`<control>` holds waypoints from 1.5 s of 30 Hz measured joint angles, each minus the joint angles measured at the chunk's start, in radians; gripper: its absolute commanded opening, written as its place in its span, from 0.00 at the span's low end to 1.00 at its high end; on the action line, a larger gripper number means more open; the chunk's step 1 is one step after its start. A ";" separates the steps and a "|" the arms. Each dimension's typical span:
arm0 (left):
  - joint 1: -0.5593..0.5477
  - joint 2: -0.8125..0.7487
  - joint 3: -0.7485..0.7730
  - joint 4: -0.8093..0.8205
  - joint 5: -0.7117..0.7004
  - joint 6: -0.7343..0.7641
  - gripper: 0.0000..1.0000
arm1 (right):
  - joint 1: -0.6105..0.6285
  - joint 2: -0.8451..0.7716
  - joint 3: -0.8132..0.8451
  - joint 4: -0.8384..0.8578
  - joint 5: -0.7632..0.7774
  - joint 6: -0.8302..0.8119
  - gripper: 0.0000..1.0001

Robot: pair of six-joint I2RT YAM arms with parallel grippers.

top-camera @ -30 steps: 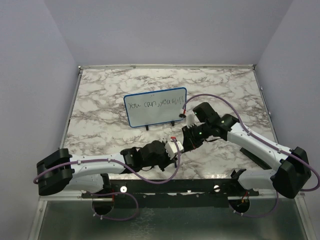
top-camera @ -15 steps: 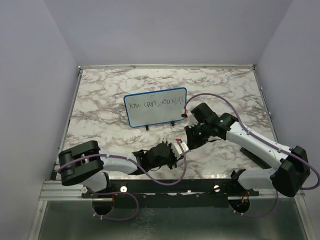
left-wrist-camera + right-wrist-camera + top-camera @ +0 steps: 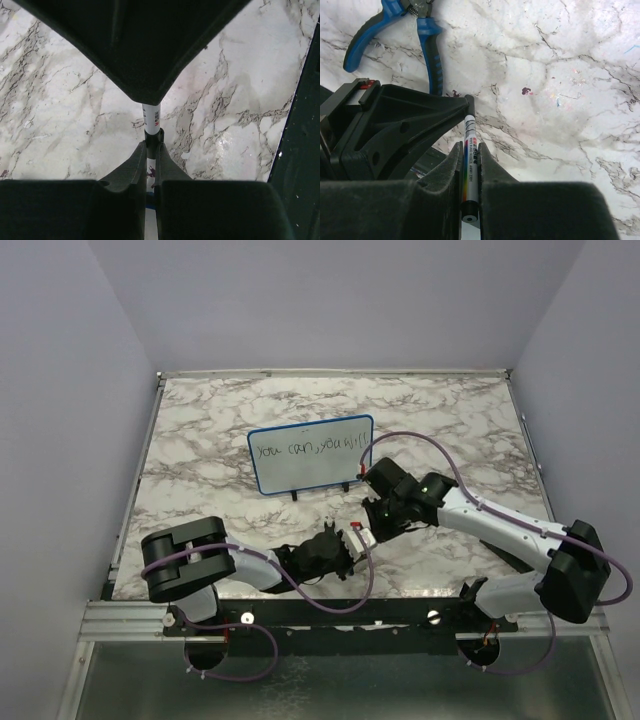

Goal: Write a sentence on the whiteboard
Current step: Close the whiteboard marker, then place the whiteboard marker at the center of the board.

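We count 1 whiteboard (image 3: 312,472) standing on the marble table (image 3: 200,420), about mid-table and a bit toward 12 o'clock. It has a blue frame, and 2 black feet (image 3: 293,496) show under its lower edge. There is 1 sentence (image 3: 310,448) on it, 1 line of thin black handwriting across the upper half, reading roughly "you can, you will". The last letters crowd the board's 3 o'clock edge. The overhead view shows 2 arms, whose grippers meet at about 5 o'clock of the board, near it but apart from it. We see 1 marker (image 3: 471,159), a white barrel with a colour-striped label, and both grippers are on it. The right gripper (image 3: 470,150) has its 2 fingers pinched tight on the barrel. In its wrist view the marker's dark end points to 12 o'clock and runs into the black body of the left gripper (image 3: 152,148). The left gripper has its 2 fingers clamped closed on the dark section of the same marker, and the white barrel runs on toward 12 o'clock under the right gripper's body. We cannot tell whether that dark section is a cap. There is 1 pair of pliers (image 3: 431,52) with blue-and-black handles, lying flat on the marble at 11 o'clock in the right wrist view, apart from the marker. We cannot make the pliers out in the overhead view.
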 measured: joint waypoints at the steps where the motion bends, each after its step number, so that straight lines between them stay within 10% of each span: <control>1: 0.000 0.005 -0.001 0.005 -0.005 0.000 0.16 | 0.007 0.003 0.000 0.003 0.014 0.009 0.01; 8: 0.000 0.003 -0.016 0.080 -0.037 -0.002 0.40 | 0.047 0.030 0.004 0.000 0.098 0.067 0.01; 16: 0.000 -0.141 -0.037 0.076 -0.065 -0.023 0.43 | 0.075 0.047 0.027 -0.023 0.152 0.111 0.01; 29: 0.003 -0.574 -0.059 -0.431 -0.217 -0.217 0.40 | 0.120 0.076 0.055 -0.043 0.203 0.150 0.01; 45: 0.181 -0.650 0.062 -0.832 -0.280 -0.445 0.45 | 0.155 0.111 0.112 -0.100 0.273 0.208 0.01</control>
